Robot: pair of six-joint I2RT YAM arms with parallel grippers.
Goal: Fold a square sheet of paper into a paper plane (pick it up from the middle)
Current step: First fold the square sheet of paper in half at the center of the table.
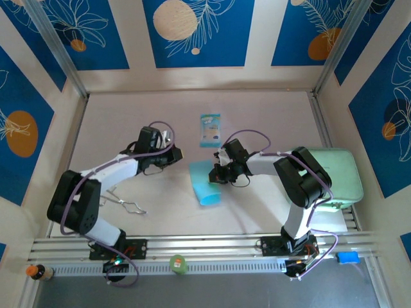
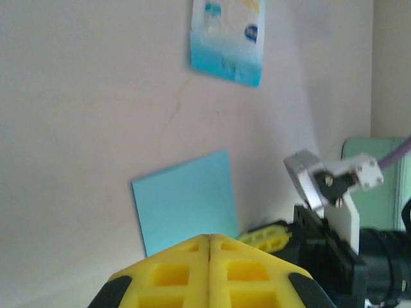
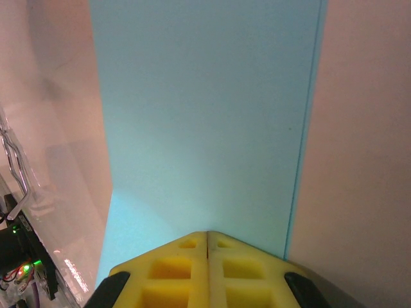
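While your right fingers (image 3: pixel 186 256) sat pressed together, tips on the blue paper (image 1: pixel 205 189) mid-table (image 1: pixel 128 115), your left fingers (image 2: pixel 186 253) were together too, empty, just beside it. Looked like creasing an early fold; next you needed a steady swipe without shifting the sheet.

The packet (image 1: pixel 210 130) stands just beyond the right pincer (image 3: pixel 207 236); table (image 1: pixel 115 115) farther left holds a bent metal wire.
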